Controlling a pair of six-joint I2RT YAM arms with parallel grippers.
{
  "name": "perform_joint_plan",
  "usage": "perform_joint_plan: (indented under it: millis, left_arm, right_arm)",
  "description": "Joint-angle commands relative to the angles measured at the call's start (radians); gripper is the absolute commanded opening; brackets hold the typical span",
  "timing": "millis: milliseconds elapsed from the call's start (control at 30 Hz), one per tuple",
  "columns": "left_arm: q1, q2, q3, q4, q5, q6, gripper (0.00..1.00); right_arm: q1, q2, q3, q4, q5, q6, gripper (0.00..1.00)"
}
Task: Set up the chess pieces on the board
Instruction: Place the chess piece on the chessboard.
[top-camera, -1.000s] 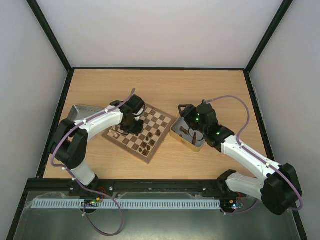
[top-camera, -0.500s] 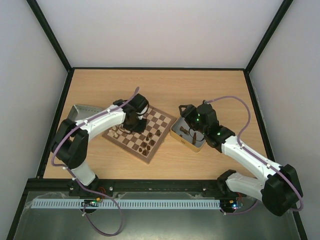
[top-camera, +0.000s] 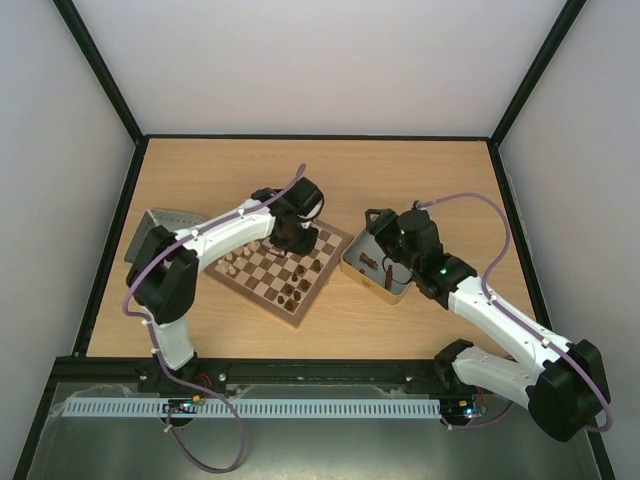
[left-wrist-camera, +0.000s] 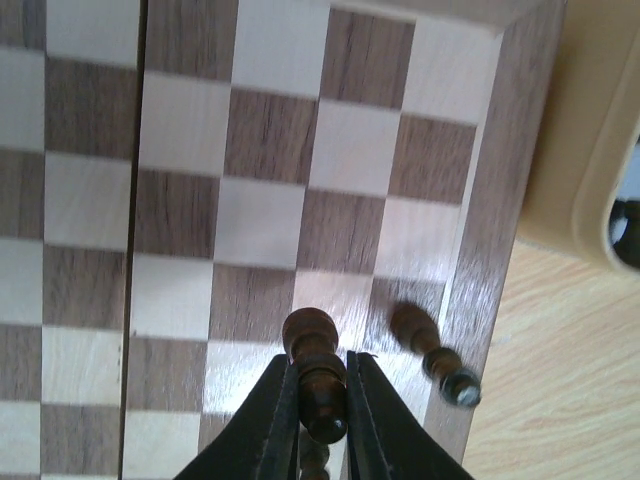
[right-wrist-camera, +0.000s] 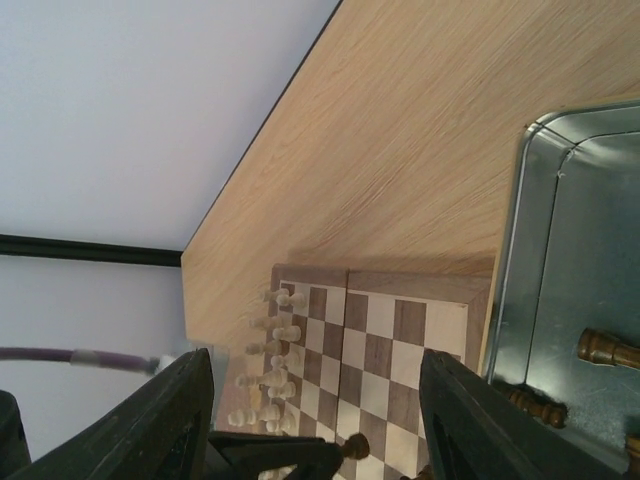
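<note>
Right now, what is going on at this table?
Two robot arms are setting up a chess board. The left arm's jaws are shut on a dark piece at the board's edge nearest the metal tin. The right arm's jaws stand open over that tin, which holds more dark pieces. Pale pieces already stand on the board.

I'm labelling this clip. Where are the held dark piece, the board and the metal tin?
held dark piece (left-wrist-camera: 316, 372), left wrist view, its body.
board (left-wrist-camera: 258, 222), left wrist view, bare pale square.
metal tin (right-wrist-camera: 590, 240), right wrist view, its bare floor.
</note>
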Motion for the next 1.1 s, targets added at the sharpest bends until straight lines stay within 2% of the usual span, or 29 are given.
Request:
perform_joint_plan:
  millis: [0,200,633,1067]
  left_arm:
    - [-0.021,0.051,0.095,-0.042,-0.032,0.004,0.11]
    - [-0.040,0.056,0.085,-0.087,-0.088,-0.004,0.11]
    - [-0.084,0.042,0.062,-0.110,-0.064,0.002,0.11]
    - [-0.078,0.129,0.170,-0.102,-0.097,-0.011,0.12]
  right_arm:
    - [0.004,-0.022,-0.007,-0.035,0.047,-0.020,0.56]
    - [0.004,-0.039,-0.005,-0.053,0.068,-0.026,0.56]
    - [0.004,-0.020,-0.009,-0.036,0.055,-0.025,0.56]
    - [0.004,-0.037,-0.017,-0.046,0.069,-0.021,0.56]
